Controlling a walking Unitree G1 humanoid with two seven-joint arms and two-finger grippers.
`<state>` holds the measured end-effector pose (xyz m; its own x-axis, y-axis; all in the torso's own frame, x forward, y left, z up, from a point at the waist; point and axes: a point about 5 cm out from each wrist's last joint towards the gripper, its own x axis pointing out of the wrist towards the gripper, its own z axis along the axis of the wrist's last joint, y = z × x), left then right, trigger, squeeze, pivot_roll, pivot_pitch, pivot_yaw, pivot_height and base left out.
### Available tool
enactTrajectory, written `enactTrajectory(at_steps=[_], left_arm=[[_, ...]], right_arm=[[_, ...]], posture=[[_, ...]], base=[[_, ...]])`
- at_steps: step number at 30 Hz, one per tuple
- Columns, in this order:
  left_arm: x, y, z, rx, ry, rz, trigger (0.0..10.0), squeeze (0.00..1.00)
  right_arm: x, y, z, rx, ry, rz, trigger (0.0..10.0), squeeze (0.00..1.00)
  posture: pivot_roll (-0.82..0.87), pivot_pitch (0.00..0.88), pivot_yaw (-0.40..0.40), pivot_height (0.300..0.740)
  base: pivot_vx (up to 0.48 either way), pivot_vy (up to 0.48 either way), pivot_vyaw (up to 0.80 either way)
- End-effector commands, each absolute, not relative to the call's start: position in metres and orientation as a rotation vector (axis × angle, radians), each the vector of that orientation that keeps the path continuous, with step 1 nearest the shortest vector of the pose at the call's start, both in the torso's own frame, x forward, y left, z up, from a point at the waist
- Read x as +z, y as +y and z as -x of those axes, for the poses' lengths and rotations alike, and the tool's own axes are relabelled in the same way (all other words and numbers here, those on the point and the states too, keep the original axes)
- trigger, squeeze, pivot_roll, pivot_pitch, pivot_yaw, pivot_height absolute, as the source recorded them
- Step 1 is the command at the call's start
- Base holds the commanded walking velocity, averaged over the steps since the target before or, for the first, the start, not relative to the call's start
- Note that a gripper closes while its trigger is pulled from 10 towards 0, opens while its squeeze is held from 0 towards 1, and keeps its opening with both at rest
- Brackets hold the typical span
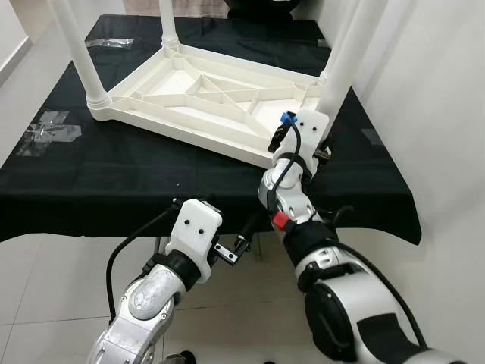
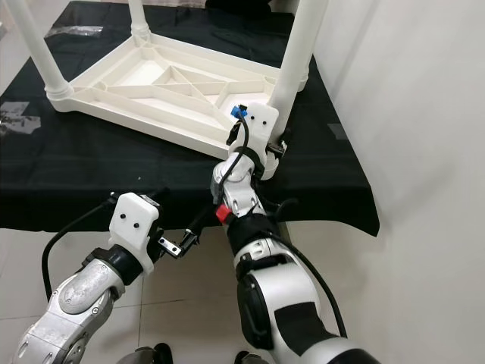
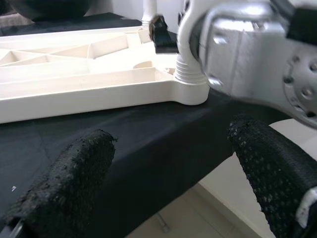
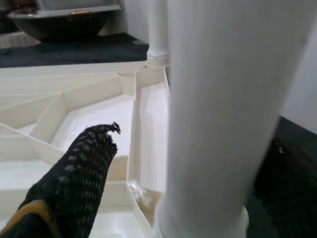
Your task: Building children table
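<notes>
While the white legs run out of frame at 12 o'clock, their tops cut off, the upturned children's table (image 1: 204, 102) lies on the black cloth (image 1: 114, 171). At its near corner, toward 3 o'clock, the right gripper (image 4: 188, 163) has its fingers set around the leg (image 1: 341, 57), one finger (image 4: 74, 183) inside the frame. The left gripper (image 3: 173, 183) hangs spread and empty off the cloth's front edge, over bare floor (image 1: 45, 280)

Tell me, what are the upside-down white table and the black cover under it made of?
The white table looks like moulded plastic: smooth, slightly glossy, with thin ribs across its underside. The black cover looks like matte cloth, since it hangs over the edge; the exact fabric cannot be told.
</notes>
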<state>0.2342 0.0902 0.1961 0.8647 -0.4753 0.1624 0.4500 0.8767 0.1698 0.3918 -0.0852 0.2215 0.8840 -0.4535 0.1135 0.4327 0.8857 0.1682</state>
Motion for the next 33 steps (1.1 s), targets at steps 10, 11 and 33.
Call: enactTrajectory(at_steps=[10, 11, 33], left_arm=[[0.192, 0.089, -0.235, -0.493, -0.205, -0.138, 10.0, 0.0], [0.192, 0.089, -0.235, -0.493, -0.205, -0.138, 10.0, 0.0], [0.155, 0.099, -0.22, -0.405, -0.05, -0.047, 10.0, 0.0]], right_arm=[[0.201, -0.098, -0.362, -0.363, -0.147, -0.102, 10.0, 0.0], [0.201, -0.098, -0.362, -0.363, -0.147, -0.102, 10.0, 0.0], [0.129, -0.165, -0.268, -0.174, 0.071, 0.143, 10.0, 0.0]], posture=[[0.09, 0.14, -0.054, 0.74], [0.09, 0.14, -0.054, 0.74], [0.06, 0.09, -0.056, 0.74]], base=[[0.0, 0.0, 0.0], [0.0, 0.0, 0.0], [0.0, 0.0, 0.0]])
